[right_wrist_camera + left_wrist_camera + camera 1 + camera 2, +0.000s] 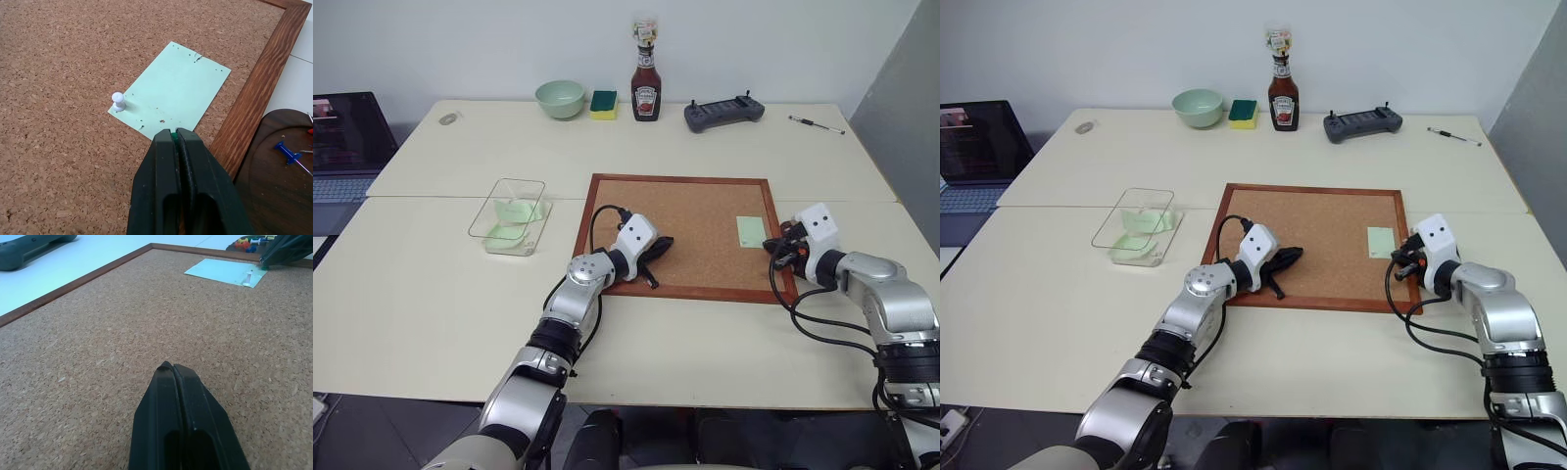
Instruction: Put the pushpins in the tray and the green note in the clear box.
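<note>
The green note point(173, 88) lies on the corkboard near its right frame, and a white pushpin point(117, 100) stands in one of its corners. My right gripper point(172, 133) is at the note's near corner, shut on a small green pushpin whose head just peeks out between the tips. Right beside it, off the board, sits the dark tray point(264, 186) with a blue pushpin point(286, 152) in it. The clear box point(509, 215), left of the board, holds pale green paper. My left gripper point(171, 367) hovers shut and empty over the board's left part.
The wood-framed corkboard point(685, 211) sits mid-table. Along the far edge stand a pale green bowl point(560, 98), a sponge point(603, 103), a ketchup bottle point(646, 88), a grey controller point(724, 114) and a pen point(816, 124). A laptop point(347, 137) is at the far left.
</note>
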Controlling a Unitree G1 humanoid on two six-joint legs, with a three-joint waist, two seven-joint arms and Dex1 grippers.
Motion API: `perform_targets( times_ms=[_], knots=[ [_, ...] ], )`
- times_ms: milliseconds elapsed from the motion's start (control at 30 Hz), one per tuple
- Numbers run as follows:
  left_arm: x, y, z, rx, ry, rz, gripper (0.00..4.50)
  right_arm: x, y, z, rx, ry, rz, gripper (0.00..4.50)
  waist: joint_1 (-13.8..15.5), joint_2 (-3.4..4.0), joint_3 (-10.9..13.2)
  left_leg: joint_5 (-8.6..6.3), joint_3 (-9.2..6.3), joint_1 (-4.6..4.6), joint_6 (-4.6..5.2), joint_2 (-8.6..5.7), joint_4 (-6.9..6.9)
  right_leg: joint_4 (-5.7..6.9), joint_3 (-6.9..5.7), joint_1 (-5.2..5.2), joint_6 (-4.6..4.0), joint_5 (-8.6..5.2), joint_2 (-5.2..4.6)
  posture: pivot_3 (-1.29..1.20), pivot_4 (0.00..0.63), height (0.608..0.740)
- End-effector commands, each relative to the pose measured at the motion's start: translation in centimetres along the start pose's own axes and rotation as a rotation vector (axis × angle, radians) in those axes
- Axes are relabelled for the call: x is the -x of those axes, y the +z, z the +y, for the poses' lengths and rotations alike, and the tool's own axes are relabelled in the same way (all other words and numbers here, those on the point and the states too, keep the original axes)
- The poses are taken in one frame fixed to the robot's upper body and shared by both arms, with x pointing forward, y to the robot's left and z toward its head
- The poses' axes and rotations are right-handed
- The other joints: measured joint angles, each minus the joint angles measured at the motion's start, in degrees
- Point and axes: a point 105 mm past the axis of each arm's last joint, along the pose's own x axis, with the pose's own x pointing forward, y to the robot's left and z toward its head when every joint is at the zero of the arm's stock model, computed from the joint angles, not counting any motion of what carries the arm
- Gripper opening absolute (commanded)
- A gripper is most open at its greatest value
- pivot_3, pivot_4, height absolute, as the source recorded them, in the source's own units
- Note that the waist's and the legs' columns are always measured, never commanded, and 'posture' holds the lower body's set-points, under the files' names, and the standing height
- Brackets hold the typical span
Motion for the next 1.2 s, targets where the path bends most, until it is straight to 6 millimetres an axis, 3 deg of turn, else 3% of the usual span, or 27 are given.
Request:
perform_targets(
  times_ms=[33, 300, 433, 733, 1133, 1200],
  knots=[
    [-0.2, -1.1, -0.7, 0.002, -0.019, 0.045, 0.0, 1.6, 4.4, 0.0, 0.053, -0.002, -0.153, 0.06, 0.0, 0.0, 0.0, 0.0, 0.01, 0.0, 0.0, 0.0, 0.0, 0.0, 0.01, -0.01, 0.0, 0.0, 0.0, 0.0, 0.15, 0.74],
    [-0.3, -1.1, -0.7, 0.003, -0.018, 0.046, 0.0, 1.7, 4.7, 0.4, 0.043, -0.003, -0.166, 0.06, 0.0, 0.0, 0.0, 0.0, -0.01, 0.01, 0.0, 0.01, 0.0, 0.0, -0.01, 0.01, 0.0, 0.0, 0.0, 0.0, 0.15, 0.74],
    [-0.3, -1.2, -0.7, 0.002, -0.018, 0.048, 0.0, 2.2, 4.8, -0.5, 0.051, -0.037, -0.162, 0.06, 0.0, 0.0, 0.0, 0.0, 0.0, 0.01, 0.0, 0.0, 0.0, 0.0, 0.0, 0.01, 0.0, 0.0, 0.0, 0.0, 0.15, 0.74],
    [-0.3, -1.2, -0.5, -0.002, -0.017, 0.047, 0.0, 4.5, 2.2, -5.2, 0.217, -0.237, -0.006, 0.06, 0.0, 0.0, 0.0, 0.0, 0.02, 0.02, 0.01, 0.0, 0.0, -0.01, 0.0, 0.02, 0.0, 0.0, 0.0, 0.0, 0.15, 0.74],
    [-0.5, -1.2, -0.7, -0.013, -0.025, 0.043, 0.0, 3.5, -0.2, -5.6, 0.334, -0.235, 0.097, 0.06, 0.0, -0.01, 0.0, 0.02, 0.06, 0.03, 0.03, 0.0, 0.01, -0.01, 0.04, 0.04, 0.07, 0.03, -0.01, 0.0, 0.15, 0.74],
    [-0.6, -1.2, -0.7, -0.014, -0.025, 0.043, 0.0, 3.2, -0.4, -5.7, 0.338, -0.239, 0.099, 0.38, 0.0, -0.01, 0.0, 0.02, 0.06, 0.03, 0.03, 0.0, 0.01, -0.01, 0.04, 0.04, 0.07, 0.03, -0.01, 0.0, 0.15, 0.74]
  ],
)
